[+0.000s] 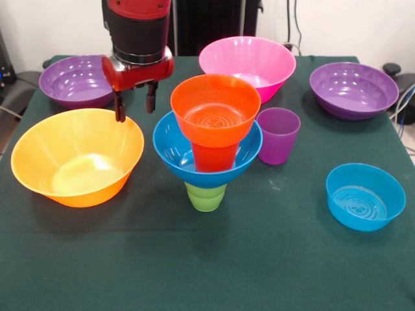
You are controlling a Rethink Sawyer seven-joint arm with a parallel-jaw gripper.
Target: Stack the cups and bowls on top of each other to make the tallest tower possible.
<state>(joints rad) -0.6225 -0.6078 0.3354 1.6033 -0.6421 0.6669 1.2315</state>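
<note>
- Here the end effector (135, 103) hangs empty, its fingers apart, above the worktop (259, 259).
- Just beside it, picture-right, stands the tower (209, 146): green cup (206, 197), medium blue bowl (174, 148), orange cup (214, 157), small orange bowl (215, 110).
- Below it sits the large yellow-orange bowl (78, 157).
- Behind lies a purple bowl (74, 81).
- Beyond the tower stand the purple cup (278, 135) and pink bowl (247, 63).

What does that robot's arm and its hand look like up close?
The arm is a thick round column, glossy red at the top, with a black band below and a silver ring under that. Its hand has a rounded red body with two short dark fingers hanging down. No cables or markings show on it.
</note>
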